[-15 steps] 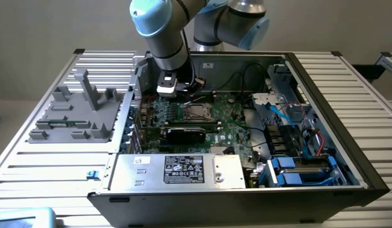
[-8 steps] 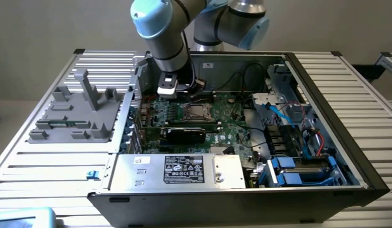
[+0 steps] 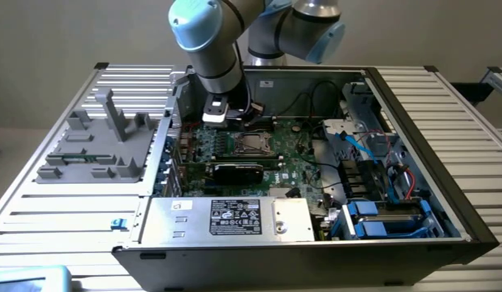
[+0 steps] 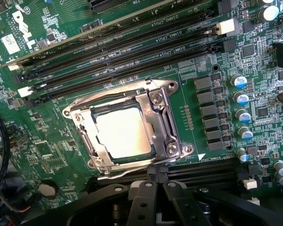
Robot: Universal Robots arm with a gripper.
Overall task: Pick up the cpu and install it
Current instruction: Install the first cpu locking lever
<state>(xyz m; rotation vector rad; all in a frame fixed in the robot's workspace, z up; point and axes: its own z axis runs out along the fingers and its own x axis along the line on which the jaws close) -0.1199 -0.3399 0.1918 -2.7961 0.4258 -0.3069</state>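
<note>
Exterior view, nearest the camera: the computer case lies open on a slatted table. Along its front edge sits the silver power supply with a black label, and blue drive brackets at the exterior view's right. A grey plastic tray rests on the table at the exterior view's left, outside the case.

Further in: green circuit board with a black graphics card lying across it. Just beyond the card is the metal-framed socket.

Wrist view: the cpu sits inside the socket frame. It is a flat square, top pale and bright with glare, thin dark rim on all sides, lying level in the recess. The frame's metal plate borders it; a wire lever runs along one edge. Long black memory slots lie beside the socket, capacitors on the other side.

Gripper: black fingers pressed together, tips at the socket edge, holding nothing.

Far: the arm comes down from above the case's back wall.
</note>
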